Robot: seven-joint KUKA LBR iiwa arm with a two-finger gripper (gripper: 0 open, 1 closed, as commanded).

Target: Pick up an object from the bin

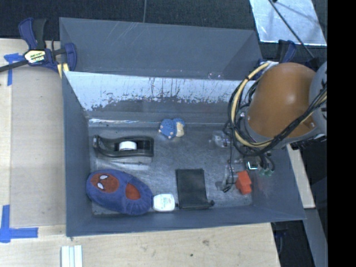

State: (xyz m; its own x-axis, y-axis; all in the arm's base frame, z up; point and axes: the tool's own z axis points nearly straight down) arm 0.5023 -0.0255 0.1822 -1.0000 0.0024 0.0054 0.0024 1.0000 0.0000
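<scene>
The tool [230,178] beside an orange block [243,183]
The block lay at its three o'clock, perhaps touching; open or closed, I couldn't tell.

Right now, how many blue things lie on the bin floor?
2. A blue slipper with a red face lies at the view's lower left; a small blue-and-white toy sits by the back wall. The arm may hide more at right.

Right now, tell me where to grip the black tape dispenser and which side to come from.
Probably across its narrow middle, beside the white roll, coming straight down: the black tape dispenser lies lengthwise left to right, with bare bin floor along both long sides.
</scene>
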